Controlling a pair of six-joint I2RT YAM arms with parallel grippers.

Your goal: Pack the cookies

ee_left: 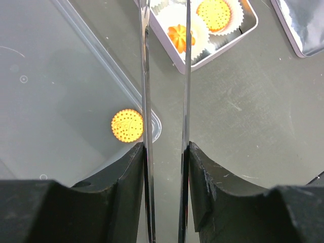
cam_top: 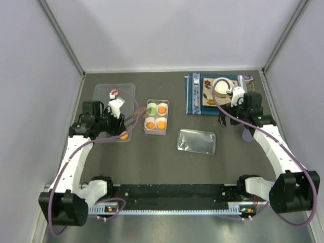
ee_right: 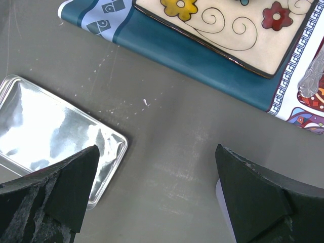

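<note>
Orange cookie [ee_left: 127, 125] just outside tongs [ee_left: 145, 76] clamped in left end effector [ee_left: 165, 148], right end effector [ee_right: 157, 150] gaping, empty

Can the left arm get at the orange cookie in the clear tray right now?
Probably yes. The orange cookie lies uncovered near the clear tray corner, right beside the tongs held in the left gripper. Only the tray rim close by might catch a blade.

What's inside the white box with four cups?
The box holds four cookies: one green cookie and three orange cookies. The cup bottoms under them are covered.
</note>
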